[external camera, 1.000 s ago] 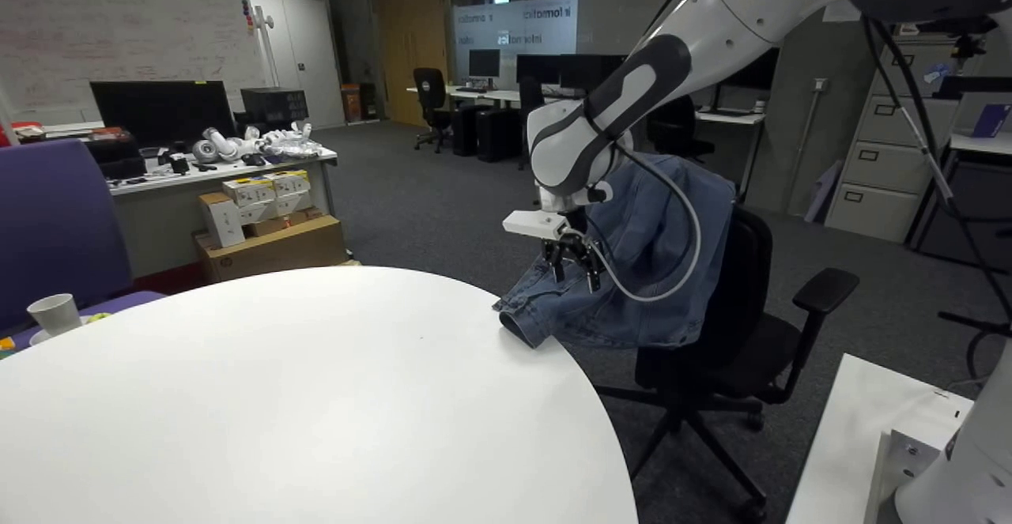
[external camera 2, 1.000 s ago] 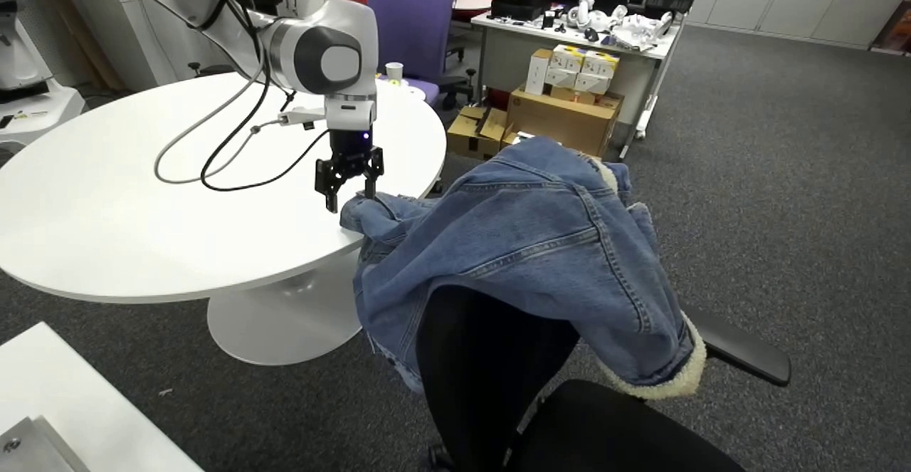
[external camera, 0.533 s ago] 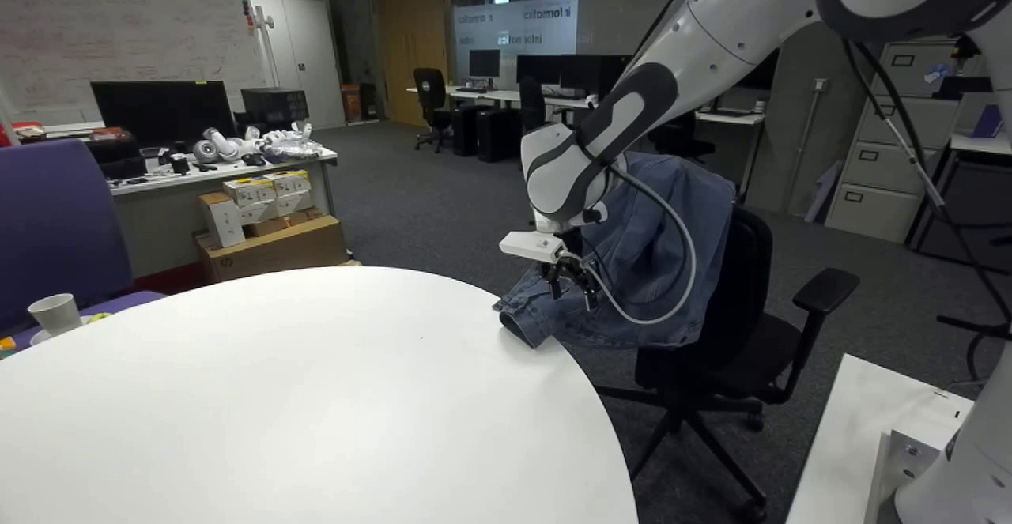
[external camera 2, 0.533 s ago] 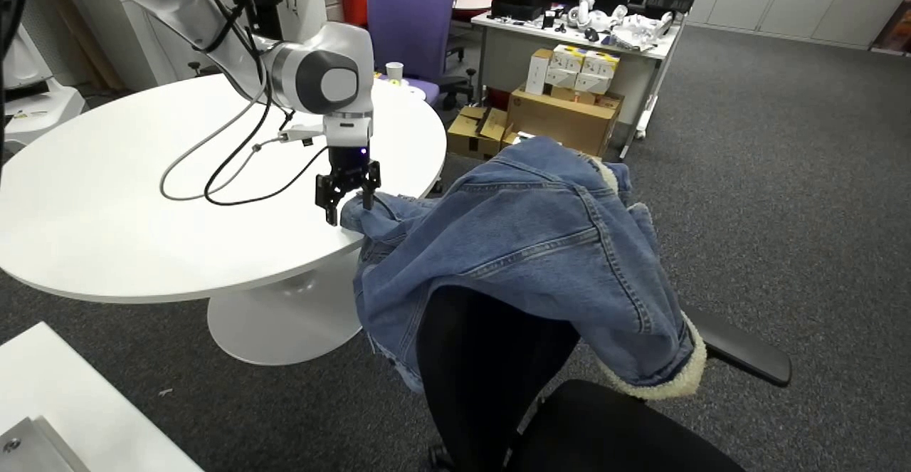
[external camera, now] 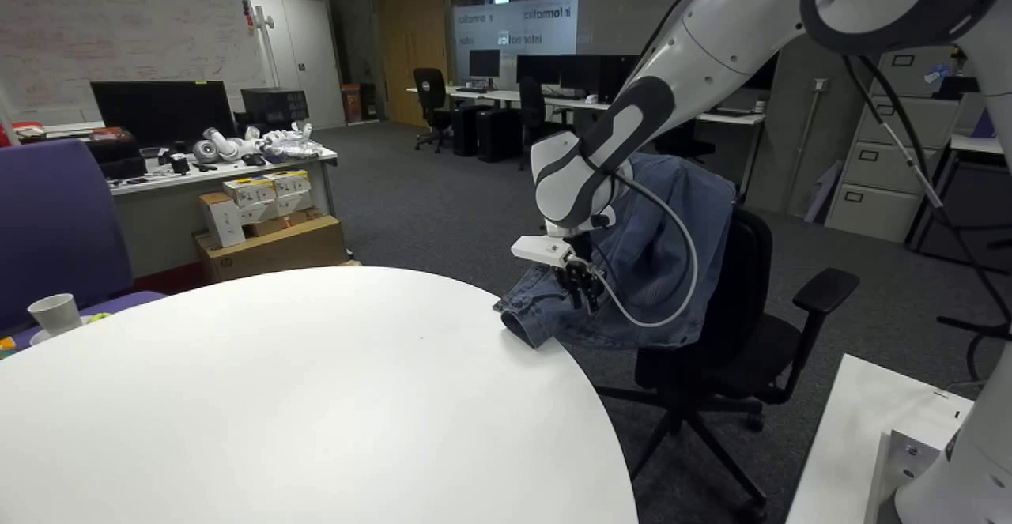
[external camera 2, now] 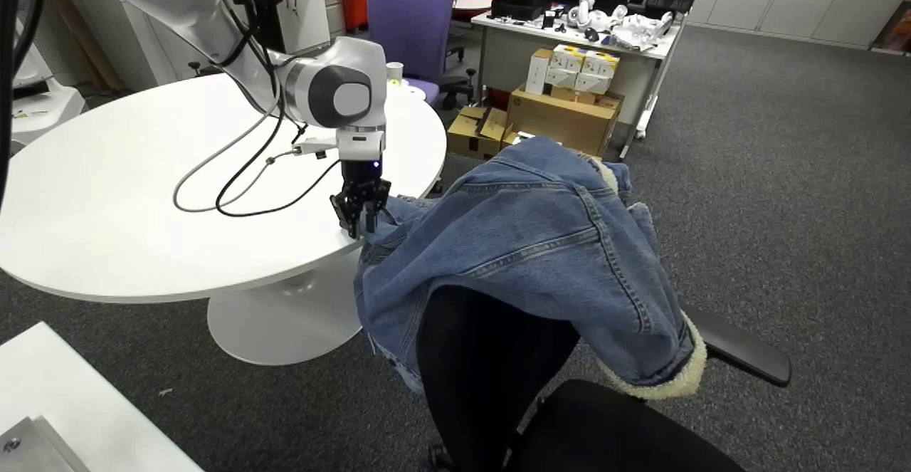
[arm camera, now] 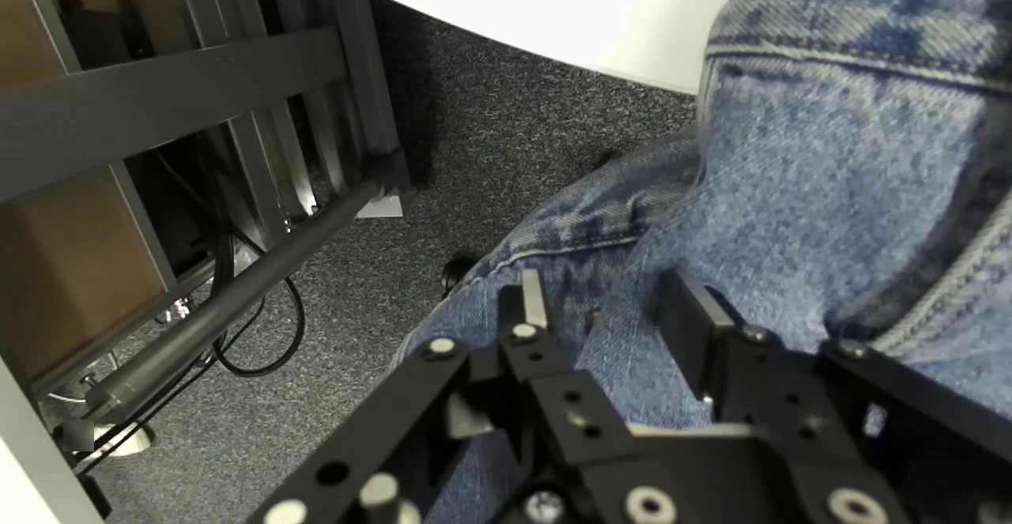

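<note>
A blue denim jacket (external camera 2: 512,230) with a cream fleecy trim hangs over the back of a black office chair (external camera 2: 491,344). One sleeve (external camera: 538,303) reaches onto the rim of the round white table (external camera: 316,390), its cuff facing the tabletop. My gripper (external camera 2: 362,230) points down at this sleeve, right by the table edge. In the wrist view the gripper (arm camera: 605,295) has its fingers apart, partly closed, with denim (arm camera: 830,152) below and between them. The right finger (arm camera: 696,318) appears to press against the cloth. Whether a fold is pinched does not show; a gap remains visible.
A purple chair (external camera 2: 411,23) with a white cup (external camera 2: 394,71) stands beyond the table. Cardboard boxes (external camera 2: 562,123) are stacked under a cluttered desk (external camera 2: 662,48). The chair's armrest (external camera: 826,291) juts out behind the jacket. Cables (external camera: 688,231) loop from the arm near the denim.
The gripper has come down onto the sleeve and shifted slightly right in both exterior views. Its fingers have drawn closer together. The jacket shows almost no movement.
</note>
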{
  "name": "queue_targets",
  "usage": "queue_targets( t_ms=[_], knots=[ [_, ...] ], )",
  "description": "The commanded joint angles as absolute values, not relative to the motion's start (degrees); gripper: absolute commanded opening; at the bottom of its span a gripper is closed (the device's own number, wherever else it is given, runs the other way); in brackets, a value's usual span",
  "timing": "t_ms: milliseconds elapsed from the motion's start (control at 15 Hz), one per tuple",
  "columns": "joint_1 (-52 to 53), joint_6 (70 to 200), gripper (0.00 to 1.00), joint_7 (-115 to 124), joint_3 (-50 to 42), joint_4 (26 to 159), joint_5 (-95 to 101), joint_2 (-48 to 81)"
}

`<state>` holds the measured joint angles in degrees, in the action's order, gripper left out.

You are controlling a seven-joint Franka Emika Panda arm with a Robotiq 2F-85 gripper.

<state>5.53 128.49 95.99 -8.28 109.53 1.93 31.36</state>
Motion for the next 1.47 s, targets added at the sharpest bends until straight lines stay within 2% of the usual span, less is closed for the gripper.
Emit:
queue_targets(
  t_ms=[0,133,600,933,1400],
  knots=[
    [4.5,128.9,0.13,96.7,-9.9,109.5,2.9,30.8],
    [3.8,129.0,0.0,96.9,-11.3,109.4,3.1,30.7],
    [1.3,128.6,0.0,97.4,-14.6,109.6,3.2,31.1],
    [0.3,128.5,0.05,98.3,-15.6,109.9,3.1,31.7],
    [-1.0,128.3,0.01,100.0,-16.4,110.1,2.9,32.8]
  ],
)
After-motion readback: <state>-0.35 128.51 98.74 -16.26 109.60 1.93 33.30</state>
